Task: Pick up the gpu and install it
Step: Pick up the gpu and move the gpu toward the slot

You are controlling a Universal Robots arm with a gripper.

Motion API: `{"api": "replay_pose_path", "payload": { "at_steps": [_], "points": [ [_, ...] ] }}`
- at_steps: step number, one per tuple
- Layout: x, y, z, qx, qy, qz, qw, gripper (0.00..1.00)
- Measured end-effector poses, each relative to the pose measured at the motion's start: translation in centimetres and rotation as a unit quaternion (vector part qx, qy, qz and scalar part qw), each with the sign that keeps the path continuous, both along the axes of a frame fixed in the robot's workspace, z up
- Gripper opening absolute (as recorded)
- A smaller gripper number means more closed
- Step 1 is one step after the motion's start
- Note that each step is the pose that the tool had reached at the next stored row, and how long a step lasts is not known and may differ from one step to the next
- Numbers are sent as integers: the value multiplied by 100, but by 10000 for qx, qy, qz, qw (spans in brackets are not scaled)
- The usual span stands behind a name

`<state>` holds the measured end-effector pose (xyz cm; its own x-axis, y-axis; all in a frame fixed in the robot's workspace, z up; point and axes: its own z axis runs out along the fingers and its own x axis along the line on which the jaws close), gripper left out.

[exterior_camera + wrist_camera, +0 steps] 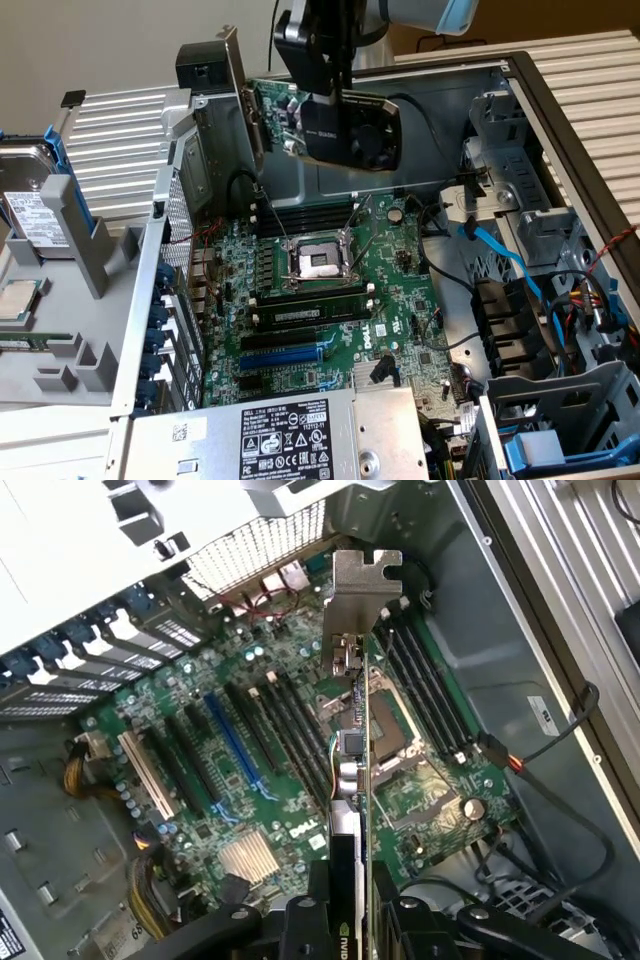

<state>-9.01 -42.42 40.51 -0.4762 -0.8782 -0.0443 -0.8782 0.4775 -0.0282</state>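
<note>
Closest in, the claw (350,905) is clamped on the gpu (352,750), held edge-on in the air. Below the claw, the open computer case (440,90) contains the motherboard (400,300) and a power supply (290,430).

This is looking like a computer-assembly lab or workshop: an opened desktop case (430,80) is lying with its motherboard (400,300) exposed, while a loose hard drive (30,215) and a processor (18,298) are sitting in grey holders (70,225) at the exterior view's left.
</note>
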Motion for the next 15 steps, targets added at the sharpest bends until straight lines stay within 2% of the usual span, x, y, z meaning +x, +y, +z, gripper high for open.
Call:
{"api": "replay_pose_path", "payload": {
  "at_steps": [3, 7, 11, 15],
  "points": [
    [0, 0, -10, 0, 0, 273, 9996, 27],
    [0, 0, -26, 0, 0, 637, 9980, 27],
    [1, 0, -47, 1, 0, 993, 9951, 27],
    [4, 0, -75, 18, 2, 1326, 9912, 27]
  ]
}}
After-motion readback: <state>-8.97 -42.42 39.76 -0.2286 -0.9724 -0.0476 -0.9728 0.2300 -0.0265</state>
